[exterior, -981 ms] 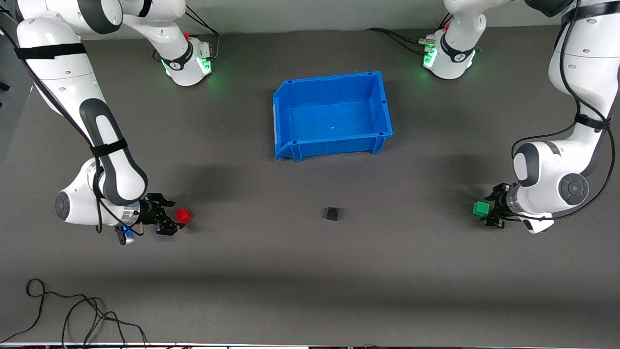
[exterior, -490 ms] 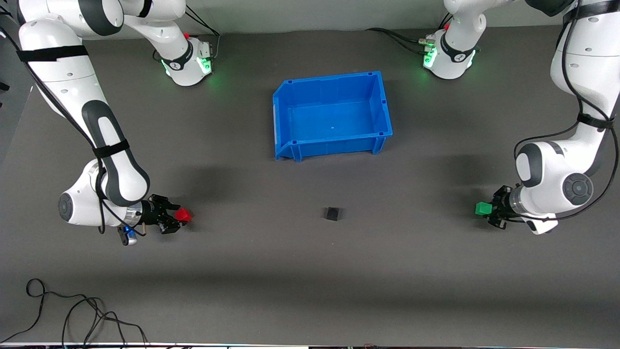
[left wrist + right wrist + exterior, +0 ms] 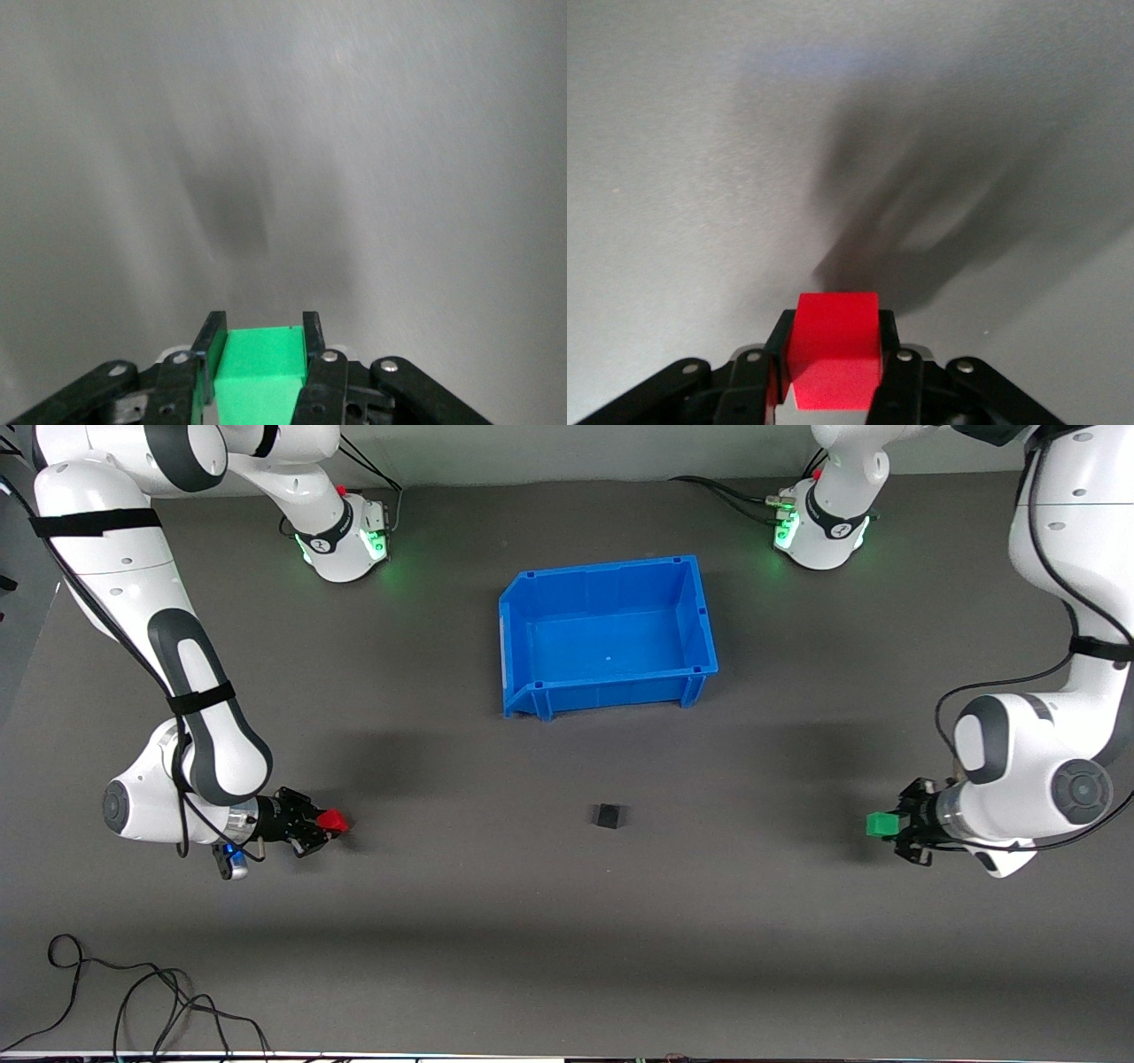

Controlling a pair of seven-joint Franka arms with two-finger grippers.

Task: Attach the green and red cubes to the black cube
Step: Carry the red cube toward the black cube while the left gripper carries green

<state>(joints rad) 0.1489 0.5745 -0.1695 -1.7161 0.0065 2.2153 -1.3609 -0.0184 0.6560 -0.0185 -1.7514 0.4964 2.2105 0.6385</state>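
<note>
The black cube (image 3: 608,816) sits alone on the grey mat, nearer to the front camera than the blue bin. My right gripper (image 3: 330,823) is shut on the red cube (image 3: 334,820) at the right arm's end of the table; the right wrist view shows the red cube (image 3: 835,347) clamped between both fingers. My left gripper (image 3: 886,825) is shut on the green cube (image 3: 877,825) at the left arm's end; the left wrist view shows the green cube (image 3: 260,370) squeezed between both fingers. Both cubes are held just above the mat, well apart from the black cube.
An empty blue bin (image 3: 700,611) stands in the middle of the mat, between the two arm bases. A loose black cable (image 3: 133,992) lies near the table's front edge at the right arm's end.
Both grippers closed on their cubes: the right on the red one, the left on the green one. The left gripper then shifted slightly toward the front camera with the green cube.
</note>
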